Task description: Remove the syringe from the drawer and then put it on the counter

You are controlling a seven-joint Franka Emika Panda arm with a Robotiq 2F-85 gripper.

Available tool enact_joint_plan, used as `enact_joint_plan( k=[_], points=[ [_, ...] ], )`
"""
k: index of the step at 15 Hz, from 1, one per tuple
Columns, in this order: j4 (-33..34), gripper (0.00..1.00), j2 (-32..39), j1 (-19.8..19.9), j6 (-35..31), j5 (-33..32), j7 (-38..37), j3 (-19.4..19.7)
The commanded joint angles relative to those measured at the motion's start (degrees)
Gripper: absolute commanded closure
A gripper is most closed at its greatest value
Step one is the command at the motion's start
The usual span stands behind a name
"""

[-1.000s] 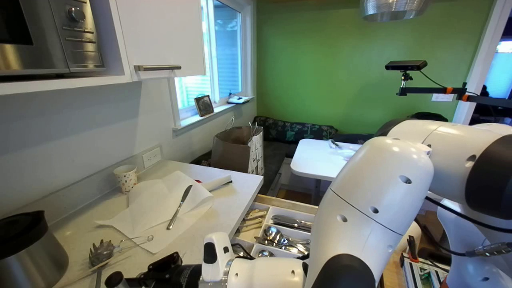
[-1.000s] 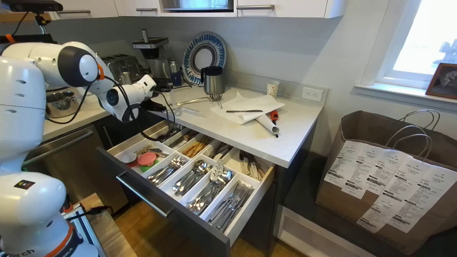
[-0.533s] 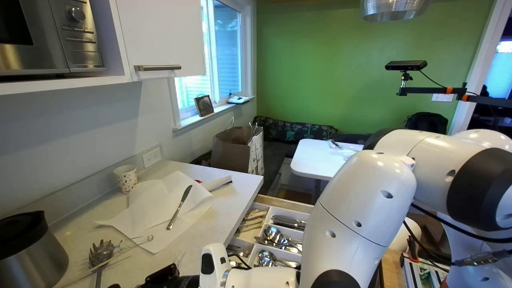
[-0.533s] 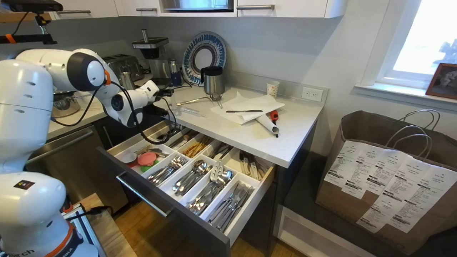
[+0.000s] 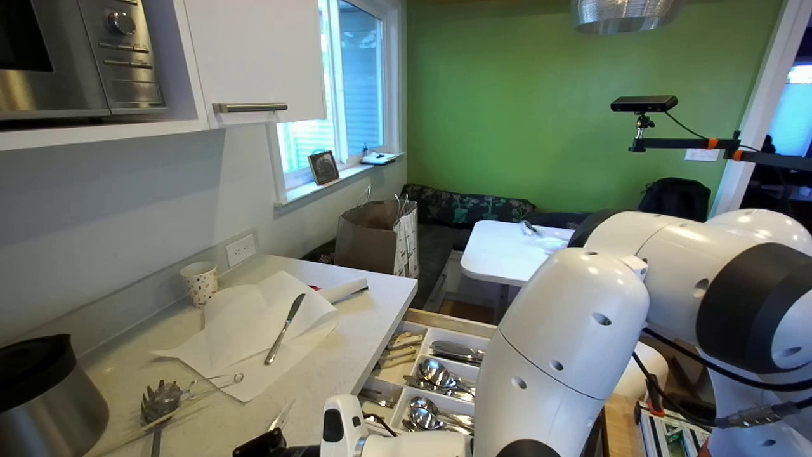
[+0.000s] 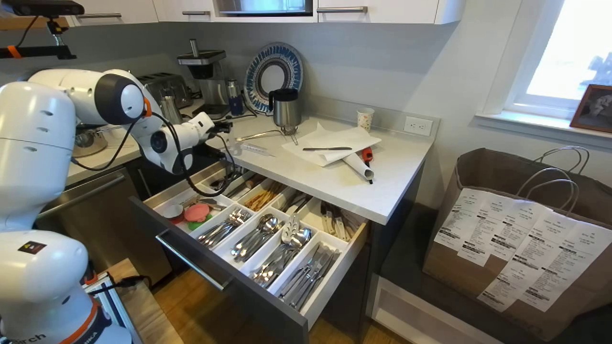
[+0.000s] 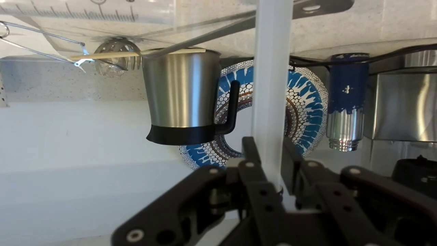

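The syringe [image 6: 256, 150], a clear barrel with graduation marks, lies on the pale counter [image 6: 354, 181]; its barrel [image 7: 85, 12] also shows at the top left of the wrist view. My gripper [image 7: 268, 141] is shut on a long translucent white tube [image 7: 273, 68]. The tube reaches towards the counter; I cannot tell whether it belongs to the syringe. In an exterior view the gripper [image 6: 226, 126] is at the counter's left end, left of the syringe. The open drawer [image 6: 267, 304] has a dark front and a white divided cutlery tray.
A steel jug [image 6: 286, 109], whisk, long utensil, paper with a knife [image 6: 327, 148], paper cup [image 6: 365, 118] and rolled paper [image 6: 357, 165] are on the counter. A patterned plate [image 6: 258, 76] leans on the wall. A blue bottle [image 7: 348, 89] and coffee machine [image 6: 210, 76] stand behind the gripper.
My gripper has come down in an exterior view, with the arm following. The syringe on the counter and the drawer have not moved.
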State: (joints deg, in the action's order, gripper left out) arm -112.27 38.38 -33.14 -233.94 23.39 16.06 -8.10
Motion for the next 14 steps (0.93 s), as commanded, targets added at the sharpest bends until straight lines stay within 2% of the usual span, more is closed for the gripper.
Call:
enact_joint_plan(
  k=[1,2,3,4,5,11,14],
  points=[
    [0.38,0.95,1.52,1.51,-1.48,-3.67,-3.61,-0.58],
    [0.30,0.95,1.49,1.75,-1.47,-4.18,-4.08,-0.65],
    [0.06,0.54,1.26,1.95,-1.26,-4.57,-4.22,-0.64],
    [0.06,0.53,1.27,2.15,-1.34,-5.04,-4.52,-0.68],
    [-0.13,0.49,1.07,2.27,-1.32,-5.11,-4.52,-0.67],
    [-1.00,0.01,0.21,2.87,-0.51,-6.28,-4.69,-0.92],
    [-2.25,0.00,-0.89,3.67,1.87,-8.85,-5.23,-1.59]
  ],
)
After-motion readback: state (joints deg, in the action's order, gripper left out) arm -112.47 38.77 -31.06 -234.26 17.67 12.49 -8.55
